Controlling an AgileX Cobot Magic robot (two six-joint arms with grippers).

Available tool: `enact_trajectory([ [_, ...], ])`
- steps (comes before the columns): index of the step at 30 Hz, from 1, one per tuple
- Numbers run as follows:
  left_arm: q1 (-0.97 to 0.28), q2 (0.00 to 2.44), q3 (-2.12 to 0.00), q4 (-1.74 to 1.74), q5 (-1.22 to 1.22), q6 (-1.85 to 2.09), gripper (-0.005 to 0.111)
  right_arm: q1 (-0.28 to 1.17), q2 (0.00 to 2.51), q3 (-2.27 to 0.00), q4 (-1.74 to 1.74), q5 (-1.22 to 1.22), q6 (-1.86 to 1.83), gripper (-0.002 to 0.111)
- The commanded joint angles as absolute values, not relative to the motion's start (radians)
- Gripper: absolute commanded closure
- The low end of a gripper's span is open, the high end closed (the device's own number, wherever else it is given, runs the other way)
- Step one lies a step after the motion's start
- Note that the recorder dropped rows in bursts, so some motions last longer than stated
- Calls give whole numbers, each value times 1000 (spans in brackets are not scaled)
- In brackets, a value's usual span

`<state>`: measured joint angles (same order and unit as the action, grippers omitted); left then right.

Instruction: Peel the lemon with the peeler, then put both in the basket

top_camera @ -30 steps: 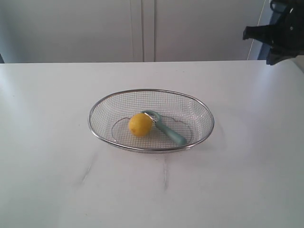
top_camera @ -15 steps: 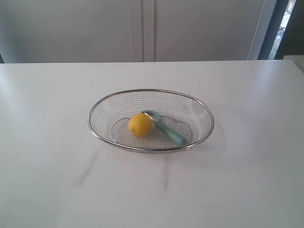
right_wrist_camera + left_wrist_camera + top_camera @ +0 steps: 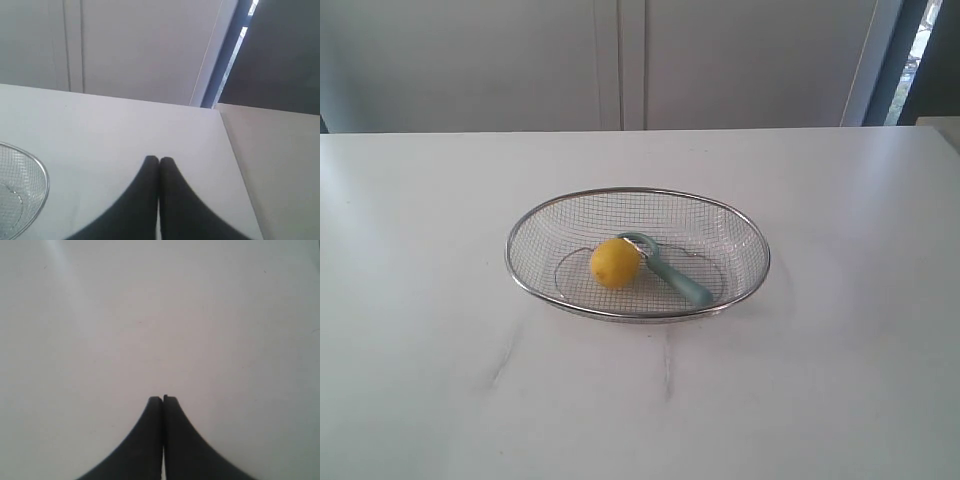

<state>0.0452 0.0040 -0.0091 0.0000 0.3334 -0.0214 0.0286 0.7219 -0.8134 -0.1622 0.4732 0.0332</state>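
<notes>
The silver wire-mesh basket stands in the middle of the white table. Inside it lies the yellow lemon, and the teal-handled peeler rests right beside it, its metal head against the fruit. Neither arm shows in the exterior view. In the left wrist view my left gripper is shut with nothing in it, over bare white table. My right gripper is shut and empty too, above the table, with a part of the basket's rim at that view's edge.
Pale cabinet doors stand behind the table. The table's far right corner and its side edge show in the right wrist view, with a dark opening beyond it.
The dark right arm that stood at the top right of the exterior view a second ago has gone out of sight. Lemon, peeler and basket have not moved.
</notes>
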Motion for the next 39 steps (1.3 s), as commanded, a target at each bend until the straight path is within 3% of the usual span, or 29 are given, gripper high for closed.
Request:
enact_trajectory([
  [1,49,0,0,-6,341,-27,107,21,549,-646,-168,440,28,108],
  [7,49,0,0,-6,341,-27,107,11,263,-457,-166,440,28,108],
  [14,49,0,0,-6,341,-27,107,-133,36,-328,-120,448,58,108],
  [29,49,0,0,-6,341,-27,107,-133,0,-322,-120,448,56,108],
  [39,49,0,0,-6,341,-27,107,-133,0,-170,-43,415,56,108],
])
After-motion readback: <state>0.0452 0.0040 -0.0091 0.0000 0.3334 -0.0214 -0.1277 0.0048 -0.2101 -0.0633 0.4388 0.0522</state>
